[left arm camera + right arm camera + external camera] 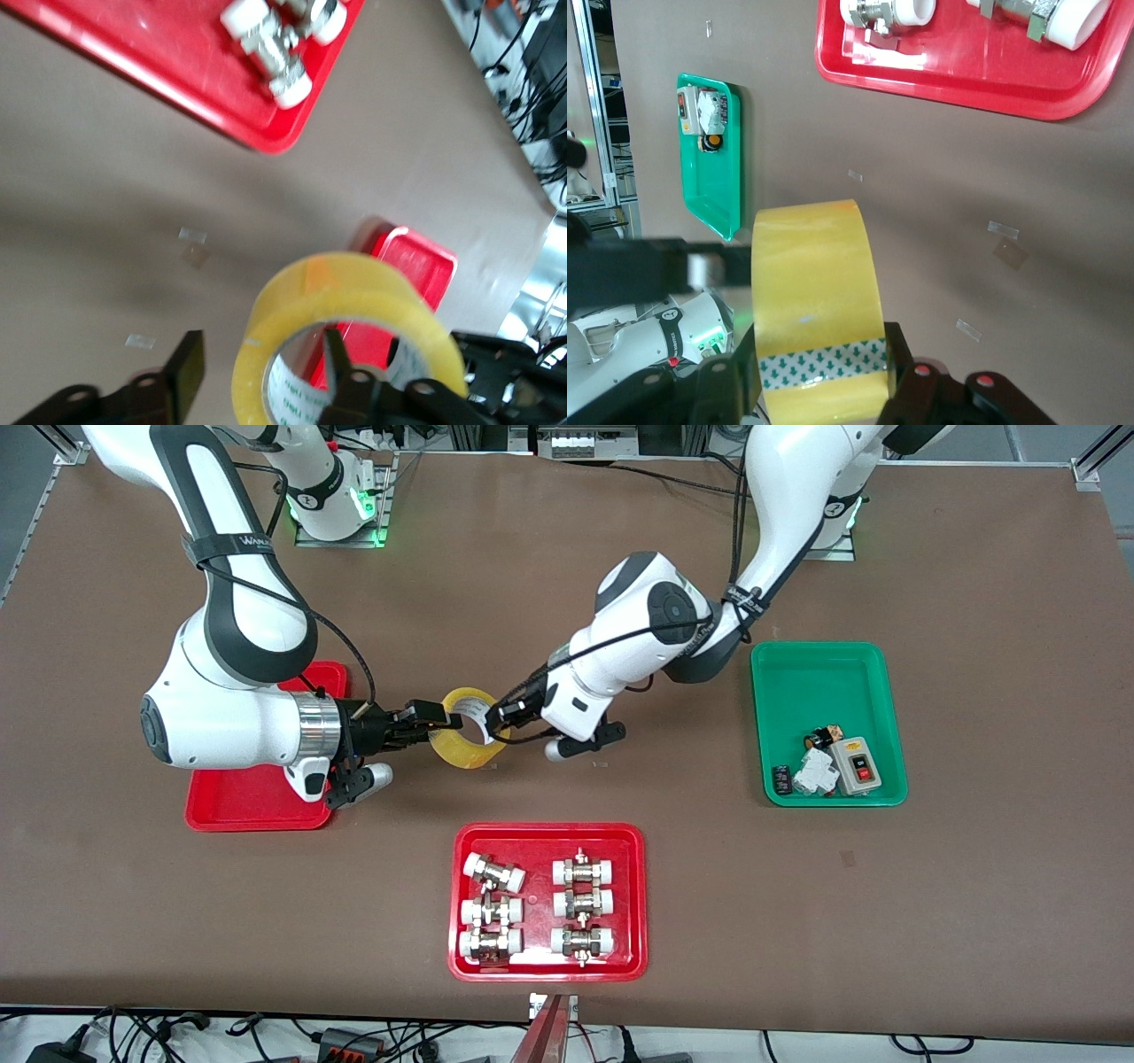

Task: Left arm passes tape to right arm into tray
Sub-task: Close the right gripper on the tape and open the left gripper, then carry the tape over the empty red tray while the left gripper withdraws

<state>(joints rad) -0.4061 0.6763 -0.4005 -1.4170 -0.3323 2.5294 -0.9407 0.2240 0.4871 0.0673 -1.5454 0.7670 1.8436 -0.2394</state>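
The yellow tape (462, 751) hangs upright above the table between the two grippers. My right gripper (436, 722), on the arm with the silver wrist, is shut on the tape (815, 283), with a finger on each flat side. My left gripper (494, 720) is open. One of its fingers (341, 363) is inside the roll's core and the other (184, 370) is outside, with a gap to the tape (345, 283). The plain red tray (257, 802) lies under the right arm, partly hidden by it. It also shows in the left wrist view (416, 261).
A red tray with white-capped metal fittings (549, 837) lies nearer the front camera than the tape. A green tray (824, 682) with small electrical parts lies toward the left arm's end of the table. Cables run along the table's edges.
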